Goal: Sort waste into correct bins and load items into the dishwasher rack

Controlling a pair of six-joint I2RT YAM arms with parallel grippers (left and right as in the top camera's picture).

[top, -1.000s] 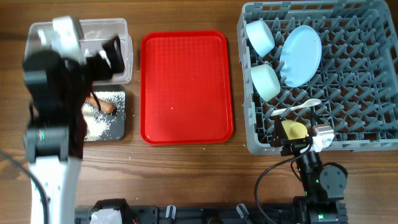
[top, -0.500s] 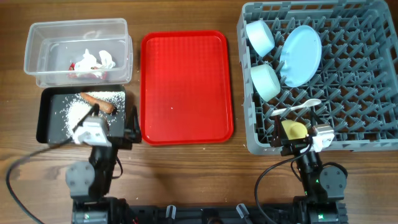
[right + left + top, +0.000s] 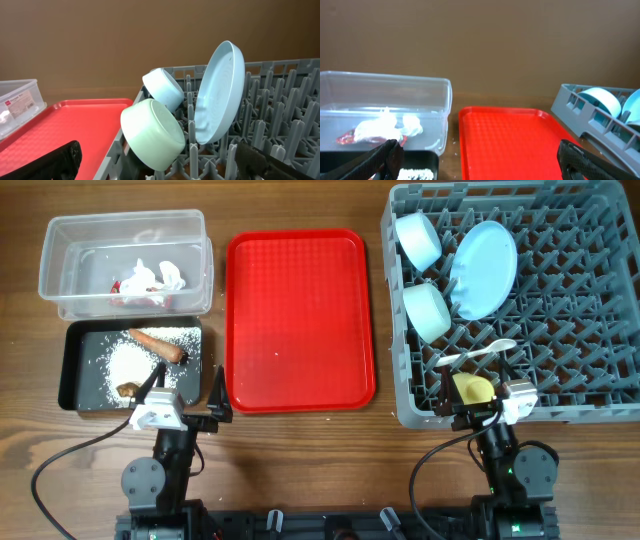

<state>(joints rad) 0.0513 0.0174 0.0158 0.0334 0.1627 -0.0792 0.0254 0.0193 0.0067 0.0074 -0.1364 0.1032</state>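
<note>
A: So, how much of the job is being counted as done?

B: Almost all of it, it seems. The dishwasher rack (image 3: 580, 350) is being occupied along its left side. Nothing is being carried by the red tray (image 3: 300, 320). The clear tub (image 3: 58, 242) and the black tray (image 3: 76, 375) are being used as bins.

A: And the arms?

B: The left gripper (image 3: 479, 159) is being held at the near edge of the black tray, and the right gripper (image 3: 157, 160) at the near edge of the rack. The fingers of both are being held wide apart, and nothing is being gripped.

A: The dishes?

B: The plate (image 3: 483, 268) is being propped on its edge between pegs. The far bowl (image 3: 418, 238) and the near bowl (image 3: 427, 311) are being held just left of it. The yellow cup (image 3: 473, 389) is being held near the rack's near left corner, and the spoon (image 3: 475, 354) is being supported on pegs between cup and near bowl.

A: The waste?

B: The wrapper (image 3: 145, 280) is being contained in the clear tub. The carrot piece (image 3: 160, 344), the rice grains (image 3: 130, 365) and the brown lump (image 3: 127, 390) are being contained in the black tray. Nothing more is being seen to sort.
</note>
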